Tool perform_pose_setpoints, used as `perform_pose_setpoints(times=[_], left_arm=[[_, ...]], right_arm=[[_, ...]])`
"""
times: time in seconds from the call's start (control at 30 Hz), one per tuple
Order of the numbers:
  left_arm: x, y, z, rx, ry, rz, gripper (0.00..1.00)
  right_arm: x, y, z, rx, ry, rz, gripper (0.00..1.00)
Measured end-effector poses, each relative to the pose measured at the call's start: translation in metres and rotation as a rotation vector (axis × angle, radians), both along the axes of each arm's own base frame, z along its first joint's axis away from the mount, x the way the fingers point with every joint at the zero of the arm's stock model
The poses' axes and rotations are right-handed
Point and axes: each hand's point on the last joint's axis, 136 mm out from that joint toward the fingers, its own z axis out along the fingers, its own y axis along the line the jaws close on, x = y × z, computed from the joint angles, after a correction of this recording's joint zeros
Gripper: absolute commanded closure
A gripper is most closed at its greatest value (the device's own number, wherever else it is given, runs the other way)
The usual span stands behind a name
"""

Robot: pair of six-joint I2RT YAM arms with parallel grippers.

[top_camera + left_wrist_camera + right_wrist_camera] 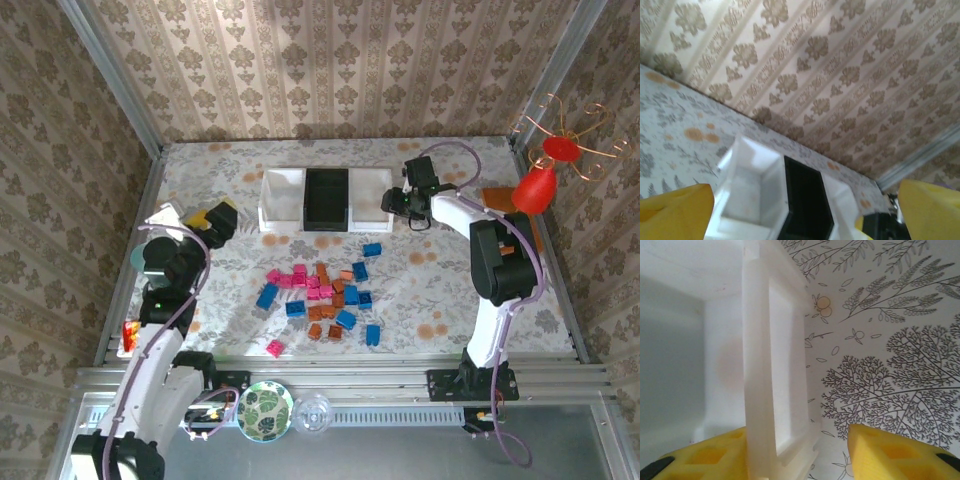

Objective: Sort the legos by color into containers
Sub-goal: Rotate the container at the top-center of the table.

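A flower-patterned tabletop was seen from above, with two robot arms at its near edge. Three open bins stood joined in a row at the middle of the far edge: a white bin on the left, a black bin in the middle, and a second white bin on the right.

The legos, blue, pink and orange-brown, lay scattered at the middle of the tabletop, apart from the bins. One blue brick lay nearest the bins. One pink brick lay alone toward the near edge.

The right arm reached to the right end of the row. The right jaws stood apart astride that bin's end wall. One yellow pad was inside the bin, just beside the wall. The other pad was outside, apart from the wall.

The left arm stood near the left edge. The left jaws were wide apart, with the bins in view between them.

A green-patterned plate sat on the metal rail at the near edge.
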Motion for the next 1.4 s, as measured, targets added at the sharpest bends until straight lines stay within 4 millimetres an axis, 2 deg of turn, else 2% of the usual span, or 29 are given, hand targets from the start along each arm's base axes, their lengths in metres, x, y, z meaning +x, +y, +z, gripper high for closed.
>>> perform_pose_setpoints(times=[0.27,0.37,0.63,0.7,0.73,0.77,0.8,0.9,0.97,1.03,1.13,1.27,1.4], left_arm=[[-0.016,-0.029,-0.023,0.074,0.088,-0.099,0.11],[-0.020,-0.035,-0.029,0.103,0.105,-0.119,0.11],[-0.024,-0.032,-0.032,0.125,0.111,-0.106,0.10],[-0.025,-0.032,-0.031,0.129,0.107,-0.106,0.10],[-0.025,-0.032,-0.031,0.132,0.107,-0.106,0.09],[-0.026,-0.031,-0.031,0.136,0.106,-0.106,0.09],[-0.026,-0.031,-0.032,0.140,0.107,-0.106,0.08],[-0.027,-0.031,-0.035,0.150,0.115,-0.107,0.07],[-0.028,-0.032,-0.038,0.159,0.127,-0.111,0.00],[-0.031,-0.035,-0.042,0.174,0.139,-0.124,0.00],[-0.035,-0.040,-0.045,0.184,0.146,-0.145,0.00],[-0.041,-0.047,-0.050,0.190,0.147,-0.174,0.00],[-0.045,-0.051,-0.059,0.199,0.163,-0.189,0.00]], right_arm=[[0.006,0.007,-0.004,-0.005,0.015,0.054,0.72],[0.006,0.008,-0.004,-0.015,0.012,0.070,0.74],[0.005,0.012,-0.004,-0.043,0.002,0.111,0.75],[0.005,0.012,-0.004,-0.045,0.001,0.114,0.71],[0.004,0.012,-0.004,-0.046,0.001,0.116,0.63],[0.003,0.012,-0.005,-0.047,0.005,0.117,0.49],[-0.001,0.012,-0.007,-0.045,0.015,0.115,0.41],[-0.018,0.016,-0.016,-0.054,0.050,0.123,0.30],[-0.032,0.020,-0.017,-0.068,0.064,0.125,0.24],[-0.048,0.023,-0.010,-0.082,0.054,0.121,0.23],[-0.077,0.028,0.010,-0.092,0.011,0.116,0.22],[-0.128,0.044,0.030,-0.080,-0.043,0.140,0.21],[-0.195,0.065,0.020,-0.080,-0.013,0.233,0.20]])
